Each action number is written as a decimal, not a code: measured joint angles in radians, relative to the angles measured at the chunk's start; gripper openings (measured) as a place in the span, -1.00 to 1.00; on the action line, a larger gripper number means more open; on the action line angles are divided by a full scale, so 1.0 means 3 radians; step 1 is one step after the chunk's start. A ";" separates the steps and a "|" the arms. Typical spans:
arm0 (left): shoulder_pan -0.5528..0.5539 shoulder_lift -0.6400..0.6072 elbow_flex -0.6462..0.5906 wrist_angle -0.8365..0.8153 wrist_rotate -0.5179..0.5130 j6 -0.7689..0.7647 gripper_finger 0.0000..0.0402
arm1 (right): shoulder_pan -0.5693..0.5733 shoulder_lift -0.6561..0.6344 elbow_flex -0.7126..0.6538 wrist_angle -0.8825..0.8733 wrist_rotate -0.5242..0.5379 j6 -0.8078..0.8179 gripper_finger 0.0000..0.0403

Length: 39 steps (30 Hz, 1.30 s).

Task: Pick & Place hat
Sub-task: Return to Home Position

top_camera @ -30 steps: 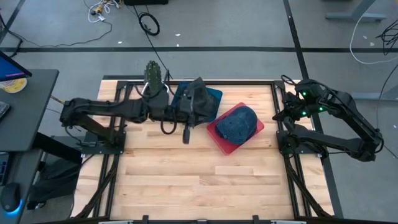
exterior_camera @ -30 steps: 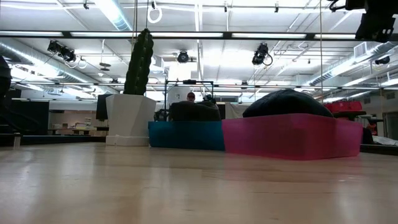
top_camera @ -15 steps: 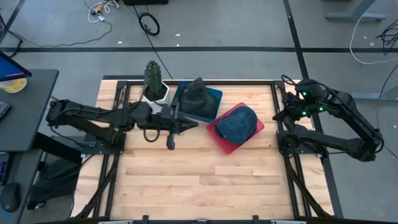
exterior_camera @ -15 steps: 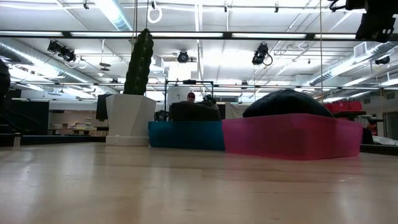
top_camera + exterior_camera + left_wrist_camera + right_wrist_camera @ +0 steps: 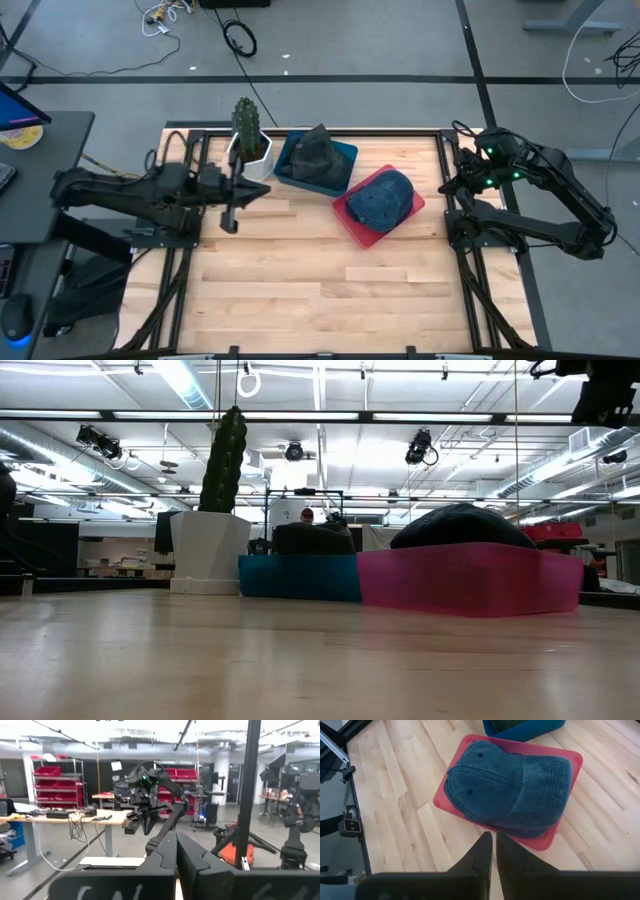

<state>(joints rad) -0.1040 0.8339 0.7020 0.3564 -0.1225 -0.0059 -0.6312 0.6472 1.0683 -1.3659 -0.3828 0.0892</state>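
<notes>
A blue denim cap (image 5: 382, 197) (image 5: 512, 785) lies crown up on a red tray (image 5: 352, 222) (image 5: 470, 578) right of the table's middle. A dark grey hat (image 5: 315, 150) (image 5: 312, 538) sits in a blue tray (image 5: 345, 156) at the far edge. My left gripper (image 5: 258, 188) (image 5: 175, 842) is shut, held level above the table's left part, clear of both trays. My right gripper (image 5: 447, 186) (image 5: 492, 840) is shut and hovers at the right edge, looking down on the denim cap.
A cactus in a white pot (image 5: 246, 130) (image 5: 215, 510) stands at the far edge, just left of the blue tray and close to my left arm. The near half of the wooden table (image 5: 320, 290) is bare. A black frame rims the table.
My left gripper has drawn back from over the grey hat in the blue tray toward the table's left edge, empty. The grey hat has stayed in the blue tray. The right arm has kept still.
</notes>
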 joint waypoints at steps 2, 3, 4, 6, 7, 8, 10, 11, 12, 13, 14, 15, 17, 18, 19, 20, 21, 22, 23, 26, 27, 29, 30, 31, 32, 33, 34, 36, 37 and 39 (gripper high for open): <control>0.0000 -0.0215 -0.0150 -0.0009 -0.0022 0.0023 -1.00 | -0.0001 0.0000 0.0000 0.0000 0.0001 0.0001 -0.87; 0.0000 -0.0310 -0.0230 -0.0008 -0.0027 0.0046 -1.00 | -0.0001 0.0000 0.0000 0.0000 0.0001 0.0000 -0.87; 0.0000 -0.0406 -0.0298 -0.0005 -0.0026 0.0059 -1.00 | -0.0001 0.0000 0.0000 0.0000 0.0000 0.0000 -0.87; 0.0000 -0.0597 -0.0436 -0.0010 -0.0027 0.0059 -1.00 | 0.0000 0.0000 0.0000 0.0000 0.0000 0.0000 -0.87; 0.0000 -0.0688 -0.0495 -0.0008 -0.0027 0.0065 -1.00 | -0.0001 0.0000 0.0000 0.0000 0.0001 0.0001 -0.87; 0.0000 -0.0775 -0.0555 -0.0009 -0.0026 0.0082 -1.00 | -0.0001 0.0000 0.0000 0.0000 0.0001 0.0003 -0.87; 0.0000 -0.0959 -0.0673 -0.0011 -0.0026 0.0093 -1.00 | -0.0001 0.0000 0.0000 0.0000 0.0000 0.0028 -0.87; 0.0000 -0.1042 -0.0731 -0.0011 -0.0026 0.0125 -1.00 | -0.0001 0.0000 0.0000 0.0000 0.0000 0.0029 -0.87; 0.0000 -0.1140 -0.0793 -0.0006 -0.0026 0.0151 -1.00 | 0.0000 0.0001 0.0000 0.0000 0.0000 0.0029 -0.87; 0.0000 -0.1230 -0.0851 -0.0004 -0.0026 0.0174 -1.00 | -0.0001 0.0000 0.0000 0.0000 0.0000 0.0030 -0.87; 0.0000 -0.1315 -0.0909 -0.0009 -0.0025 0.0199 -1.00 | -0.0001 0.0000 0.0000 0.0000 0.0000 0.0030 -0.87; 0.0000 -0.1405 -0.0965 -0.0008 -0.0025 0.0222 -1.00 | 0.0000 0.0000 0.0000 0.0000 0.0000 0.0030 -0.87; 0.0000 -0.1574 -0.1064 -0.0007 -0.0023 0.0256 -1.00 | -0.0001 0.0001 0.0000 0.0000 0.0000 0.0027 -0.87; 0.0000 -0.1659 -0.1109 -0.0007 -0.0022 0.0262 -1.00 | -0.0001 0.0001 0.0000 0.0000 0.0000 0.0023 -0.87; 0.0000 -0.1746 -0.1155 -0.0015 -0.0022 0.0264 -1.00 | -0.0001 0.0001 0.0000 0.0000 0.0000 0.0019 -0.87; 0.0000 -0.1824 -0.1198 -0.0019 -0.0021 0.0274 -1.00 | -0.0001 0.0001 0.0000 0.0000 0.0000 0.0019 -0.87; 0.0000 -0.1909 -0.1245 -0.0019 -0.0018 0.0300 -1.00 | -0.0001 0.0000 0.0000 0.0000 0.0000 0.0021 -0.87; 0.0000 -0.1998 -0.1298 -0.0023 -0.0009 0.0317 -1.00 | -0.0001 0.0001 0.0000 0.0000 0.0000 0.0026 -0.87; 0.0000 -0.2080 -0.1347 -0.0025 -0.0001 0.0333 -1.00 | -0.0001 0.0001 0.0000 -0.0001 0.0000 0.0026 -0.87; 0.0000 -0.2314 -0.1482 -0.0031 0.0000 0.0347 -0.99 | 0.0000 0.0001 0.0000 0.0000 0.0001 0.0026 -0.87; 0.0000 -0.2392 -0.1526 -0.0028 0.0000 0.0346 -0.99 | 0.0000 0.0001 0.0000 -0.0001 0.0000 0.0026 -0.87; 0.0000 -0.2524 -0.1611 -0.0028 0.0000 0.0348 -0.99 | -0.0001 0.0001 0.0000 -0.0001 0.0000 0.0025 -0.87; 0.0000 -0.2585 -0.1654 -0.0042 0.0000 0.0348 -0.99 | -0.0001 0.0001 0.0000 -0.0001 0.0004 0.0025 -0.87; 0.0000 -0.2640 -0.1696 -0.0047 0.0000 0.0347 -0.99 | 0.0000 0.0001 0.0000 -0.0001 0.0025 0.0025 -0.87; 0.0000 -0.2693 -0.1739 -0.0051 0.0000 0.0344 -0.99 | -0.0001 0.0001 0.0000 -0.0002 0.0038 0.0025 -0.87; 0.0000 -0.2745 -0.1784 -0.0053 0.0000 0.0329 -0.99 | -0.0001 0.0001 0.0000 -0.0003 0.0054 0.0025 -0.87; 0.0000 -0.2781 -0.1830 -0.0044 -0.0001 0.0321 -0.99 | 0.0000 0.0001 0.0000 -0.0009 0.0077 0.0024 -0.87; 0.0000 -0.2774 -0.1892 -0.0043 -0.0012 0.0303 -0.99 | -0.0001 0.0001 0.0000 -0.0037 0.0115 0.0024 -0.87; 0.0000 -0.2767 -0.1912 -0.0054 -0.0016 0.0300 -0.99 | -0.0001 0.0001 0.0000 -0.0049 0.0115 0.0024 -0.87; 0.0000 -0.2763 -0.1948 -0.0027 -0.0017 0.0289 -0.99 | 0.0000 0.0001 0.0000 -0.0075 0.0114 0.0023 -0.87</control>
<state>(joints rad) -0.1040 0.0051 0.1176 0.3483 -0.1276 0.0807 -0.6312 0.6476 1.0683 -1.3883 -0.3485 0.0962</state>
